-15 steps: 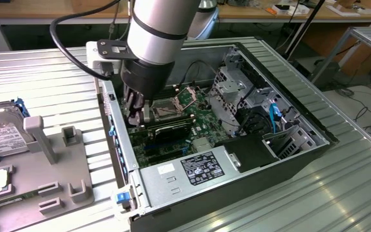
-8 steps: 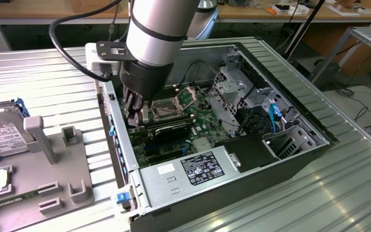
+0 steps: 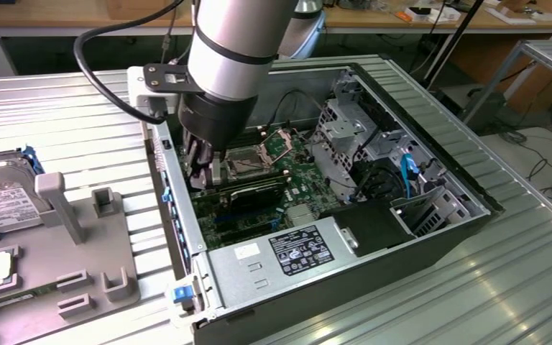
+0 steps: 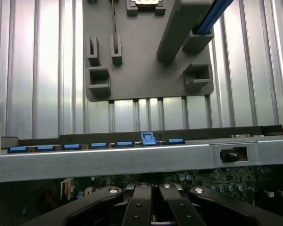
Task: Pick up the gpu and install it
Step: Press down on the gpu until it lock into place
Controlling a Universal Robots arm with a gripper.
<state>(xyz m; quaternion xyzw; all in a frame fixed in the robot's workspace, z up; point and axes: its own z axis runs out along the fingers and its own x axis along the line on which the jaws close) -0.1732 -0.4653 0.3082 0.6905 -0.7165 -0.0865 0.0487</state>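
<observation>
Gripper [image 3: 202, 167] reaching inside case [image 3: 468, 237], fingers clenched, hovering over motherboard [image 3: 290, 154] near rear wall. Gpu: dark card across motherboard, just under fingers. Seating step seemingly underway; calling for straight downward press into slot.

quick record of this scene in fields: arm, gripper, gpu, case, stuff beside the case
arm: reaches down into the open computer case, near its rear wall
gripper: shut, low over the motherboard; fingers seen close together in the wrist view
gpu: dark card lying across the motherboard just under the gripper; whether it is fully seated cannot be told
power supply: at the case's near end
beside the case: grey parts holder with a hard drive, on the exterior view's left
surface: ribbed metal table
</observation>
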